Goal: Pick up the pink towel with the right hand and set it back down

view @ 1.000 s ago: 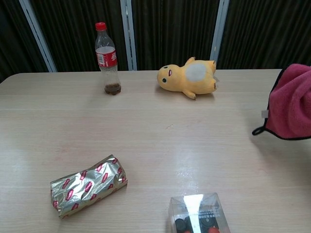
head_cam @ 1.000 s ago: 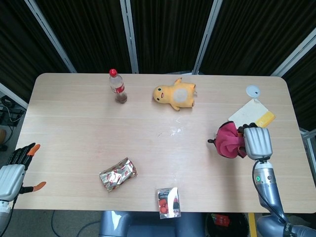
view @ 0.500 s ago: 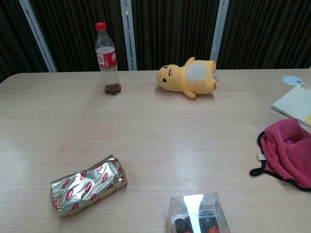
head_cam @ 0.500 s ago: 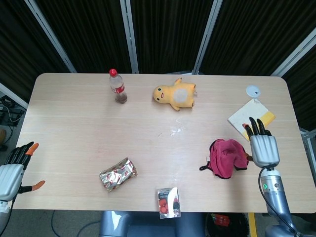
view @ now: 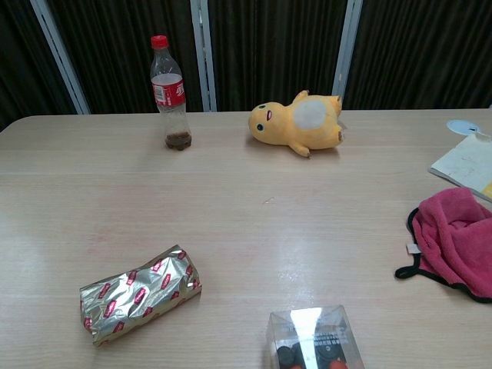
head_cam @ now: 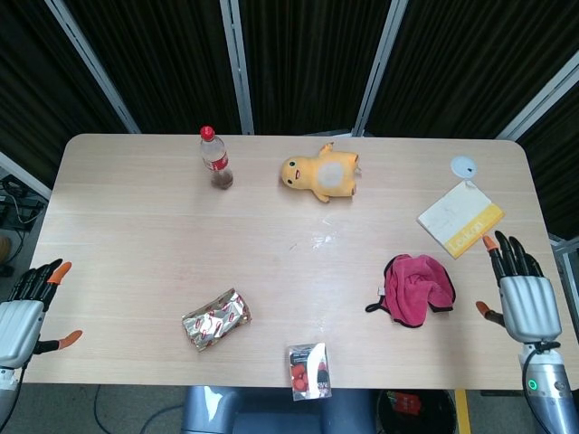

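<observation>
The pink towel (head_cam: 414,287) lies crumpled on the table at the right, its dark trim showing; the chest view catches the pink towel (view: 455,240) at its right border. My right hand (head_cam: 519,294) hovers over the table near its right edge, fingers spread, holding nothing, a short way right of the towel. At the lower left corner of the head view my left hand (head_cam: 25,310) rests open beside the table. Neither hand appears in the chest view.
A yellow plush toy (head_cam: 321,174) and a cola bottle (head_cam: 215,159) stand at the back. A foil packet (head_cam: 216,318) and a clear box (head_cam: 308,370) lie near the front edge. A yellow-white booklet (head_cam: 460,218) and a white disc (head_cam: 463,165) sit behind the towel.
A second ago my right hand held the towel lifted; it then let it go on the table and has since drawn back to the right, still over the table.
</observation>
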Motion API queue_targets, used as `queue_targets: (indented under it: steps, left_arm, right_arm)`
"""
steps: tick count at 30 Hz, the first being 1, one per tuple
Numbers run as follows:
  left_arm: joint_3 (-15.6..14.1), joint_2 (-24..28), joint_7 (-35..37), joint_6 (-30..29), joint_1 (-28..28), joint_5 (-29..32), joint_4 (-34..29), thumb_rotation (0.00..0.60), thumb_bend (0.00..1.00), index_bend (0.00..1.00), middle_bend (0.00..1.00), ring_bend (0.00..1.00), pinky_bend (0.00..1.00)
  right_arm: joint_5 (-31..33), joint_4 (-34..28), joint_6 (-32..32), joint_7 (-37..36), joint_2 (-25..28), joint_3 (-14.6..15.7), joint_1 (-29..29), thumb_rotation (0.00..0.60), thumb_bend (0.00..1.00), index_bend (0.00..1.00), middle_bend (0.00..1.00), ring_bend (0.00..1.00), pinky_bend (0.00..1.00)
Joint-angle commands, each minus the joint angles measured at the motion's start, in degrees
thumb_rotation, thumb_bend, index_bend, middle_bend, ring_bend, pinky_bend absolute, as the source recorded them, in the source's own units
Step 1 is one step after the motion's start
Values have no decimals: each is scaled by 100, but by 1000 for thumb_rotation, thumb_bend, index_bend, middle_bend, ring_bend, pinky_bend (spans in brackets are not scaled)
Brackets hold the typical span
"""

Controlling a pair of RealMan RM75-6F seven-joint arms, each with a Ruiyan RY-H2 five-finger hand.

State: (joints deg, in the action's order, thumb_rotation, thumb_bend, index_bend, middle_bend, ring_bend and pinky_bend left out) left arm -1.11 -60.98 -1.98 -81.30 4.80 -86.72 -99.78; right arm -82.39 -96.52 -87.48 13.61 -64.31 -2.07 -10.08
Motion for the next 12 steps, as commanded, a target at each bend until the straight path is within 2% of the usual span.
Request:
queue_targets:
  steps: [1, 4, 12]
  left_arm:
    - [-12, -7, -57, 3, 9, -29, 50, 600, 0, 0, 0, 0, 0]
    - [-3, -31, -136, -37, 17, -83, 127, 600, 0, 0, 0, 0, 0]
    - [17, -62, -182, -85, -4, -54, 138, 600, 0, 0, 0, 0, 0]
  right_arm:
    - [-352, 191, -221, -268, 179, 334, 325, 600, 0, 0, 0, 0, 101]
    - [-365, 238, -214, -362, 210, 409, 446, 600, 0, 0, 0, 0, 88]
    - [-409, 283, -293, -486, 136, 275, 538, 600, 0, 0, 0, 0, 87]
